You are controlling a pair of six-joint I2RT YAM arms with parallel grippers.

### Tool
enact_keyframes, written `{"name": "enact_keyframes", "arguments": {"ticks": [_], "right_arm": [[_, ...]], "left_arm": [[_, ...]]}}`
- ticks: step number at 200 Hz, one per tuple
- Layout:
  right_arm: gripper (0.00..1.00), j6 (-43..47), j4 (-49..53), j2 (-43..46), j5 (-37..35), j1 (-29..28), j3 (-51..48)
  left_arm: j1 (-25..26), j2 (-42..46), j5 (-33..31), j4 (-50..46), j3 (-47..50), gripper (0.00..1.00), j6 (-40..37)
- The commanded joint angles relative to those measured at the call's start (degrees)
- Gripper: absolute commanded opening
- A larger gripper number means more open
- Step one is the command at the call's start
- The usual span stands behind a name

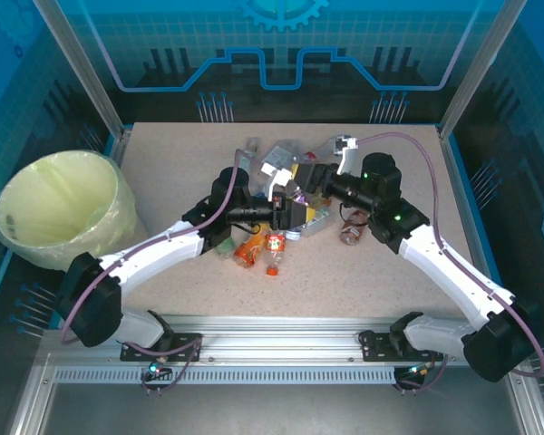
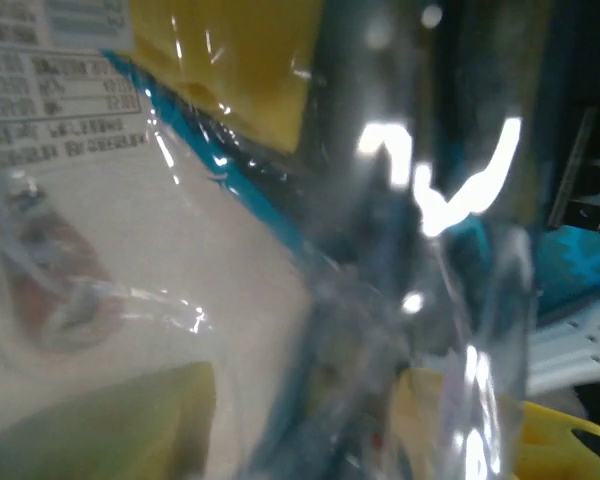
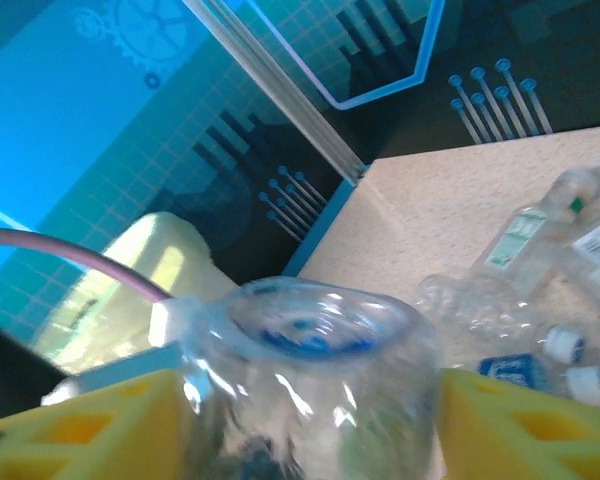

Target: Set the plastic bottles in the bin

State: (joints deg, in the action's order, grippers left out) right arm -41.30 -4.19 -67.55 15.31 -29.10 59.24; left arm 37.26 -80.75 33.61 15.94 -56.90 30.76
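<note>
Bottles (image 1: 274,243) lie heaped at the middle of the table (image 1: 390,272), reaching close to the upper edge. Bare tabletop runs round the heap on the left, on the right and along the lower side. The bin (image 1: 118,207) stands at the left of the overhead frame, past the table's left edge, mouth up and well apart from the heap. A slanted post (image 1: 77,63) rises at the upper left corner of the table, and another at the upper right.

Both arms reach inward over the heap. The left gripper (image 1: 286,215) comes in from the left and the right gripper (image 1: 313,181) from the right, the two just beside each other.

From the right wrist, a clear bottle (image 3: 310,340) sits with one end toward the lens between yellow fingers (image 3: 80,425). The bin shows pale at middle left behind it, and loose bottles (image 3: 525,240) lie on the table at the right. From the left wrist, blurred clear plastic (image 2: 420,230) lies hard against the lens, with a printed label (image 2: 50,110) at upper left.

The left jaws are part open; whether they pinch that plastic cannot be told. The right jaws stand apart with the clear bottle between them, a finger against each side. Whether they press it cannot be told.
</note>
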Motion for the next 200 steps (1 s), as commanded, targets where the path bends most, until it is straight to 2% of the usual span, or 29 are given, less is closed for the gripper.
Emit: {"name": "enact_keyframes", "arguments": {"ticks": [1, 18, 36, 90, 116, 138, 150, 161, 178, 200], "right_arm": [[0.78, 2.8, 4.4, 0.3, 3.0, -0.7, 4.2], [0.86, 4.1, 8.4, 0.9, -0.2, -0.7, 6.1], [1.00, 5.8, 12.8, 2.1, -5.9, -0.5, 6.7], [1.00, 5.5, 21.0, 7.3, -30.5, 0.7, 2.8], [1.00, 3.5, 22.8, 9.3, -37.1, 2.0, 0.2], [1.00, 2.0, 22.5, 10.6, -37.6, 3.8, -2.1], [1.00, 1.7, 22.0, 11.2, -37.3, 4.7, -3.2], [1.00, 1.2, 22.2, 11.3, -37.0, 5.5, -3.7], [1.00, -0.3, 22.6, 11.4, -37.1, 6.8, -4.0], [1.00, -0.9, 21.4, 11.7, -36.3, 8.5, -4.5]], "left_arm": [[0.0, 2.8, -15.7, -13.4, -3.8, 0.44, -5.9], [0.0, 4.8, -25.2, -20.6, -4.8, 0.41, -8.3], [-0.1, 7.9, -34.1, -27.2, -5.6, 0.41, -10.6], [-1.6, 18.6, -56.7, -42.7, -10.6, 0.40, -18.1], [-3.2, 21.7, -66.0, -50.4, -16.4, 0.40, -20.7], [-5.2, 19.9, -76.1, -59.9, -24.4, 0.38, -23.2], [-7.6, 18.8, -80.2, -62.4, -27.5, 0.38, -25.7], [-10.9, 18.5, -81.1, -62.9, -29.0, 0.38, -28.0], [-17.2, 19.0, -81.7, -60.3, -28.6, 0.39, -32.1], [-26.0, 17.5, -86.3, -57.8, -29.0, 0.39, -35.2]]}}
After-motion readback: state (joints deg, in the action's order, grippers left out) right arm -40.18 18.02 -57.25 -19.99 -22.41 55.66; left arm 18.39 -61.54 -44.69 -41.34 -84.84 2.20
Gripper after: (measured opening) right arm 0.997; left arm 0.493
